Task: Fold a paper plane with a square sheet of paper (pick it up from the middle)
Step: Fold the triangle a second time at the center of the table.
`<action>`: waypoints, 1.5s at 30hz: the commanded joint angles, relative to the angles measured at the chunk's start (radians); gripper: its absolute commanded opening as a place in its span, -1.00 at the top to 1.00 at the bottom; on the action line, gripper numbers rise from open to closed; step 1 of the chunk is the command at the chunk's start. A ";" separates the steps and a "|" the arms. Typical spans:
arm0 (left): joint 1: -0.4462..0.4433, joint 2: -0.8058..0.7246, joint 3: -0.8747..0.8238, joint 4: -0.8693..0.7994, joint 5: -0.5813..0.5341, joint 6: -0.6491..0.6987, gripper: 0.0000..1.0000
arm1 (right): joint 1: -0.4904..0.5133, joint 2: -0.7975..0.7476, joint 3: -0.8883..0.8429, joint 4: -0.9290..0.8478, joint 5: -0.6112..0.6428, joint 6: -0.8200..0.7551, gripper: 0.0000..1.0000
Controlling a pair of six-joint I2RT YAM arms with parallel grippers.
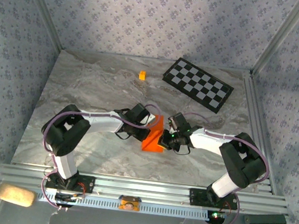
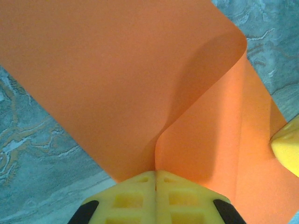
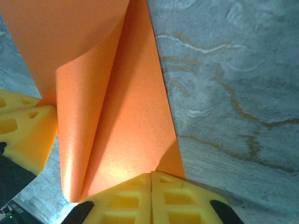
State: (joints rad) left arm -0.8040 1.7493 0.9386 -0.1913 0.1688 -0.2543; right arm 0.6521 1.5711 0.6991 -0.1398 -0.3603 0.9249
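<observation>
Seen from above, two robot arms are meeting at the middle of a grey marbled table (image 1: 98, 84), with the square sheet of paper (image 1: 153, 136) between them. The bright orange sheet is lying mostly flat on the surface, with one flap curling over. The left gripper (image 1: 149, 125) is pinching one side of it, and its wrist camera is showing yellow fingers (image 2: 133, 196) pressed together on the paper where a soft fold is curling over. The right gripper (image 1: 167, 139) is just over the opposite side, its own yellow fingers (image 3: 182, 196) nearly closed but not holding the sheet. Farther back, a tiny orange-yellow cube (image 1: 142, 75) and a checkered board (image 1: 197, 83) are lying well apart from the paper.
</observation>
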 commanded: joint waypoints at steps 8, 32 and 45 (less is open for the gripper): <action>0.004 0.017 -0.019 -0.012 0.014 -0.019 0.94 | -0.035 -0.101 -0.095 0.283 -0.063 0.079 0.96; 0.005 0.046 -0.012 -0.010 0.021 -0.008 0.94 | 0.013 0.072 -0.071 0.491 -0.098 0.231 1.00; 0.005 0.050 -0.012 -0.013 0.018 -0.007 0.94 | 0.002 0.117 -0.126 0.493 -0.078 0.235 1.00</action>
State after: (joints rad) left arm -0.8001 1.7569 0.9367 -0.1703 0.1871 -0.2626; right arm 0.6571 1.6569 0.6010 0.3515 -0.4458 1.1454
